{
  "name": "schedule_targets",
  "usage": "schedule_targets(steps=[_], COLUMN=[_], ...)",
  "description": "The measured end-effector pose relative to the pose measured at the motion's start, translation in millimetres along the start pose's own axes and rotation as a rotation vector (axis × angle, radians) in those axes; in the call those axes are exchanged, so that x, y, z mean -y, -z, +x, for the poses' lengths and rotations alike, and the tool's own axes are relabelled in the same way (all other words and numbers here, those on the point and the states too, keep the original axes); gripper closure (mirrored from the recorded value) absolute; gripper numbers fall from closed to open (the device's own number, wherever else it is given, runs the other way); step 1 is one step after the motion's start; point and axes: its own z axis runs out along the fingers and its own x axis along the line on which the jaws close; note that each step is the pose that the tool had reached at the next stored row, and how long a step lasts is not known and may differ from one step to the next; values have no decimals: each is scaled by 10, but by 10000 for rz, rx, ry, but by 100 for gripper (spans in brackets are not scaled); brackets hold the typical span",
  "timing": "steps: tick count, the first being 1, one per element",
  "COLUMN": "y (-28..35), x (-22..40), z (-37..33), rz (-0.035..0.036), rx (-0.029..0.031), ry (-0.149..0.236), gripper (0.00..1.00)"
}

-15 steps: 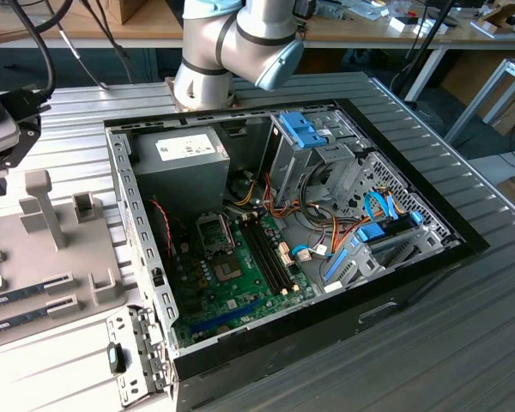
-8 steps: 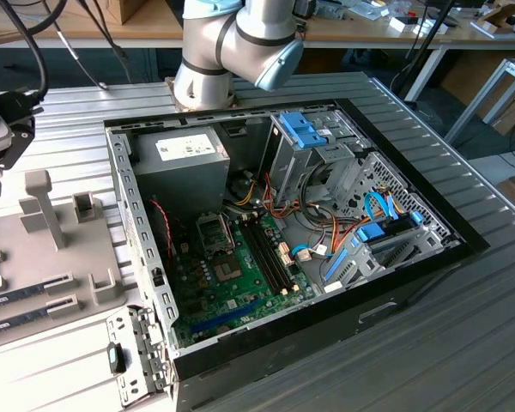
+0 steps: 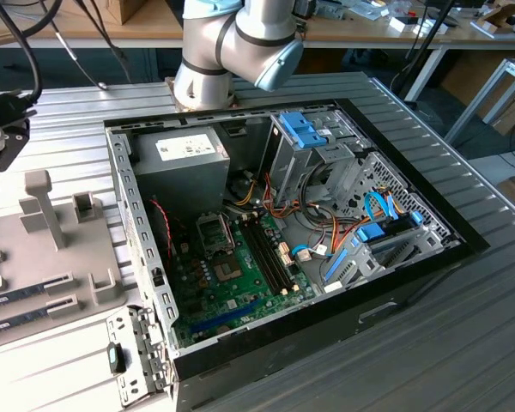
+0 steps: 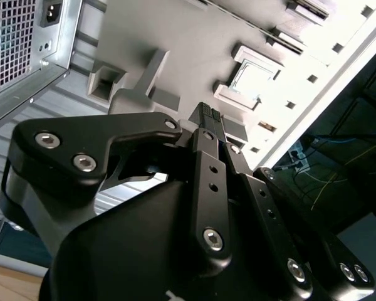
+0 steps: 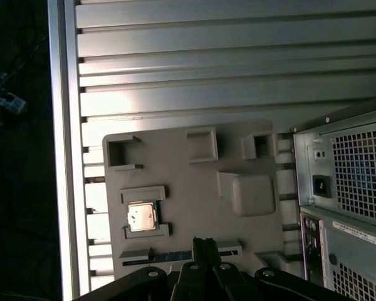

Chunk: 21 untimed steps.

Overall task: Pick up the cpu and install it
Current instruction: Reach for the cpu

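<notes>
At the exterior view's left, a grey moulded plastic tray lies on the ribbed metal counter. In the first wrist view, the small square silver-topped cpu sits in a walled pocket there, kept from sliding. The black hand hangs above the tray, fingers pinched together, empty. Rightward, the open black computer case lies flat, board upward for reach; I cannot read its white label.

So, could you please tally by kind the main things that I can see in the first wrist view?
cpu: 1
grey holder plate: 1
computer case: 1
gripper: 1
Total: 4
</notes>
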Motion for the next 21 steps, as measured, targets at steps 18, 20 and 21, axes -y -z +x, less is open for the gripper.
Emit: schedule_targets(steps=[18,20,21], y=[-45,-54,-57], x=[8,9,10], z=[80,93,96], rz=[0,0,0], rx=[0,0,0], ry=[0,0,0], gripper=[89,89,89])
